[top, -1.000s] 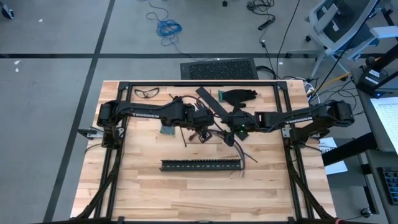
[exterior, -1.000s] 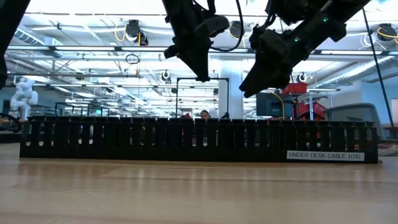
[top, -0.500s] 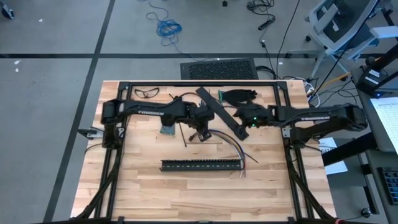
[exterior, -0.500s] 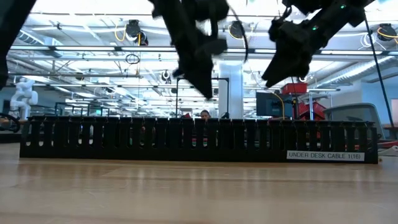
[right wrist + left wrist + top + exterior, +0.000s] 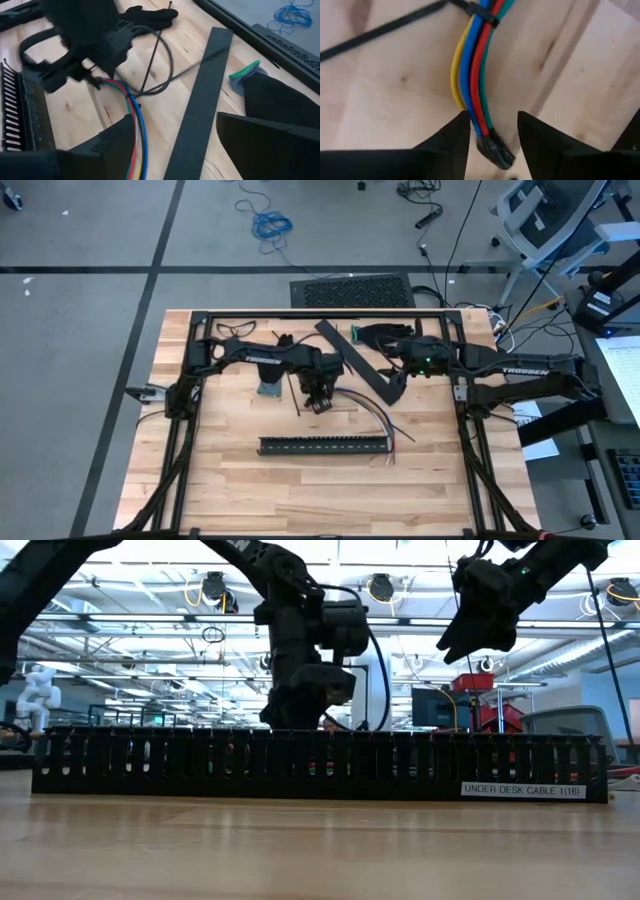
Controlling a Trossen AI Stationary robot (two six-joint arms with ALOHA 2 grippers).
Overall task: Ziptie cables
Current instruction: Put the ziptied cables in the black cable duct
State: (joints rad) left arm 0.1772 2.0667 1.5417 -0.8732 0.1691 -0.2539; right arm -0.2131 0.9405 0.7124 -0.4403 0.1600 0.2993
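Grasping step: the bundle of thin multicoloured cables [image 5: 472,75] is about to be grasped by the left tool [image 5: 492,132], and this is best done by widening the fingers fully before any closing, so that the black end plug [image 5: 495,150] is not dragged.
Left tool state: the two dark fingers are seen partly apart, one on each side of the cable end near the plug; the wires are not yet held by them.
Cable position: the bundle lies flat on the pale wooden tabletop [image 5: 230,470], between the left tool [image 5: 318,395] and the long black slotted cable duct [image 5: 323,445].
Tie: a thin black zip tie [image 5: 482,12] is already wrapped around the bundle, and its long tail is left pointing away over the wood.
Advice: a straight upward lift is judged safest, since the free tail could be caught by a sideways move.
Right tool state: the right tool [image 5: 400,365] is held wide apart and nothing is gripped; it is raised near the flat black strip [image 5: 357,360].
Change, left: compared with one second ago, the left tool has been lowered to the tabletop and its fingers have been opened.
Change, right: the right tool has been drawn back from the cables toward its own side.
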